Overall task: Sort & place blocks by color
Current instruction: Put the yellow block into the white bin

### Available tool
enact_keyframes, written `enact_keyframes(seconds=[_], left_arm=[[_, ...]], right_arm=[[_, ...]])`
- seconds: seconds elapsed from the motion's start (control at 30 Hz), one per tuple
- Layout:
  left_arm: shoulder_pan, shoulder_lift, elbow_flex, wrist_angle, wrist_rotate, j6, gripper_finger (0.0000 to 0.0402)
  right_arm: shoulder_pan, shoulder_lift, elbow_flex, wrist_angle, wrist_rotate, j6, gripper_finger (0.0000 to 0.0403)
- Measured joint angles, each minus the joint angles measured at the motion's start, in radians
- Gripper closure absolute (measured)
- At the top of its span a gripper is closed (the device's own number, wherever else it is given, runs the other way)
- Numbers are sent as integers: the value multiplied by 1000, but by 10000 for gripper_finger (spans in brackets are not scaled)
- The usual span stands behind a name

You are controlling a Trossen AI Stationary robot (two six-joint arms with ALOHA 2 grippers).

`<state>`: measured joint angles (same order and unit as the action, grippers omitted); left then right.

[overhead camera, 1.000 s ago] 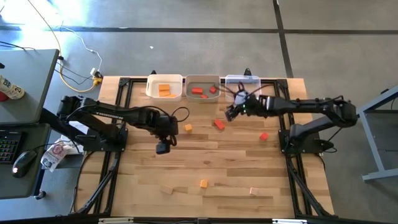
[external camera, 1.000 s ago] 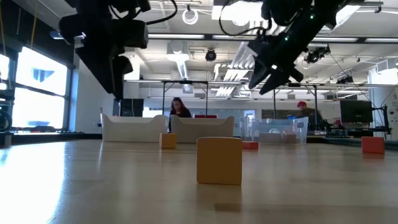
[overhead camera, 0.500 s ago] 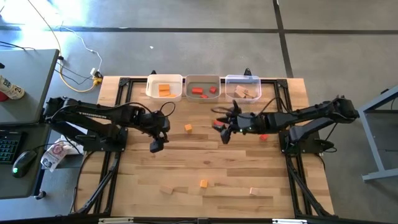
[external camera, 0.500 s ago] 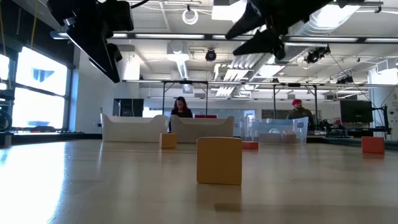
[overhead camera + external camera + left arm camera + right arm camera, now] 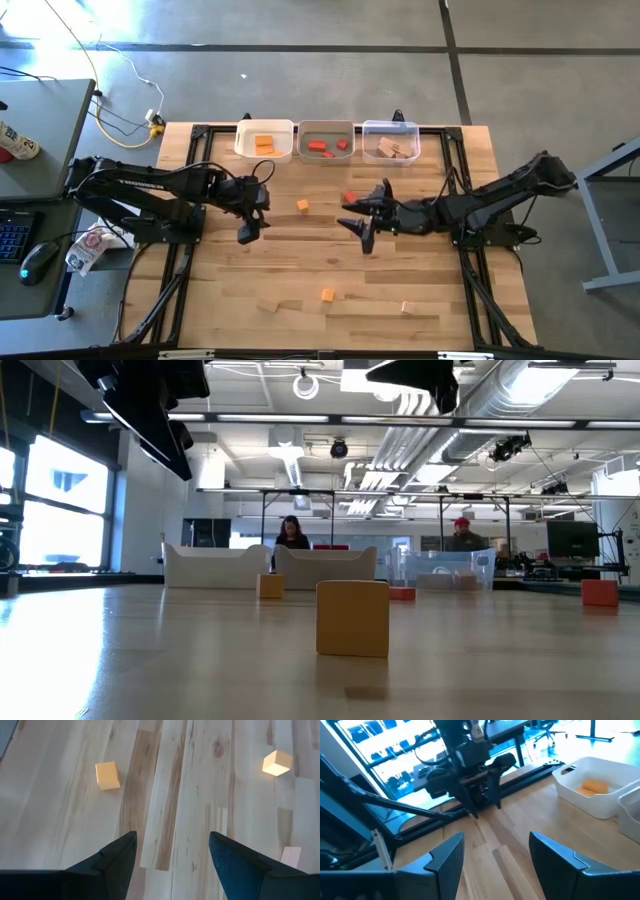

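We see loose wooden blocks scattered on the desk (image 5: 440, 290): an orange cube (image 5: 327, 295) at 6 o'clock, a red block (image 5: 349, 198) near centre. Both the right end effector (image 5: 364, 224) and the left end effector (image 5: 246, 232) hover released, empty. The blocks look light, rigid and smooth; we'd pinch across opposite flat faces.
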<state>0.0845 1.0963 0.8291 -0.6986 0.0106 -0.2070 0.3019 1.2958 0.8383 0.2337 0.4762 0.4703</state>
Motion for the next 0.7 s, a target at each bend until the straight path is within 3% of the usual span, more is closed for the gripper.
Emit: enact_keyframes(seconds=[0.23, 0.5, 0.7], left_arm=[[0, 0, 0, 0, 0, 0, 167], [0, 0, 0, 0, 0, -3, 167], [0, 1, 0, -1, 0, -3, 167]], right_arm=[[54, 75, 57, 35, -5, -42, 194], [66, 205, 293, -332, -7, -52, 194], [85, 315, 343, -425, -74, -44, 194]])
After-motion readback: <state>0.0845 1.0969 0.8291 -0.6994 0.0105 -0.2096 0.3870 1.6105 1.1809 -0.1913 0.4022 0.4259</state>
